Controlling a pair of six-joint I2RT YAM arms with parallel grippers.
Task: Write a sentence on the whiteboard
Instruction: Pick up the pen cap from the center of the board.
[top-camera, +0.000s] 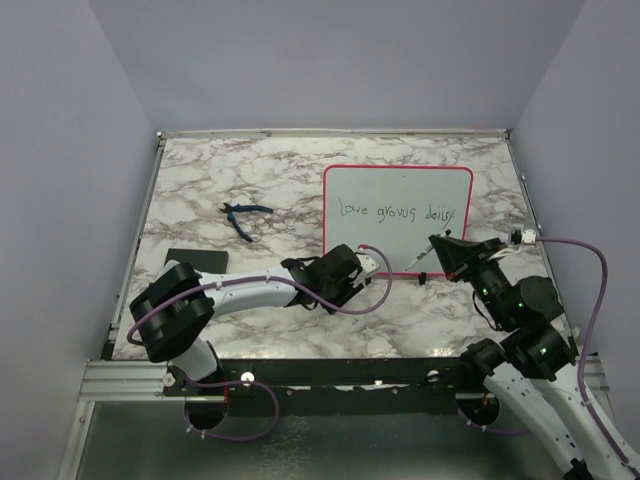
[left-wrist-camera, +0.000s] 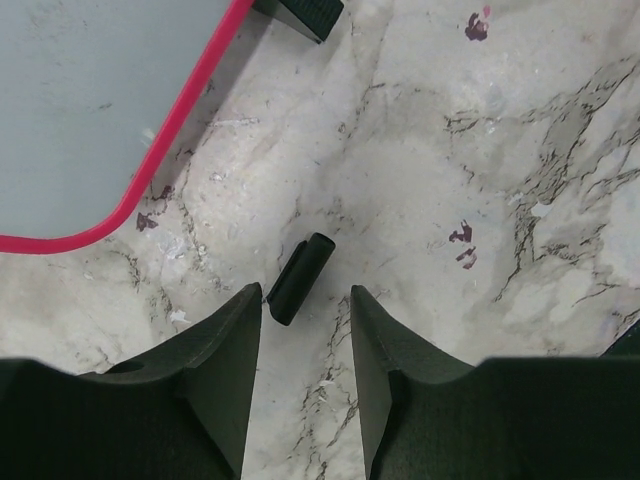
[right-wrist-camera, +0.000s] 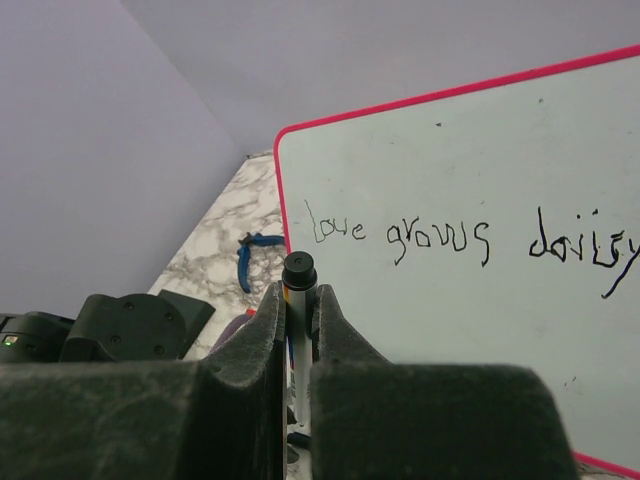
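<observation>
Left gripper (left-wrist-camera: 305, 305), part open and empty, hangs over the black cap (left-wrist-camera: 300, 278) lying tilted toward upper right; right gripper (right-wrist-camera: 298, 295) clamps the marker (right-wrist-camera: 299, 270)

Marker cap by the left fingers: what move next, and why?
Probably ease the left gripper forward and close on the cap: it lies at the tips of the open fingers, the sentence looks finished, and the right gripper holds the marker.

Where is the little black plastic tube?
In the left wrist view, the little black plastic tube lies on the marble table just ahead of the left gripper, near a rounded corner of the red-framed whiteboard.
</observation>
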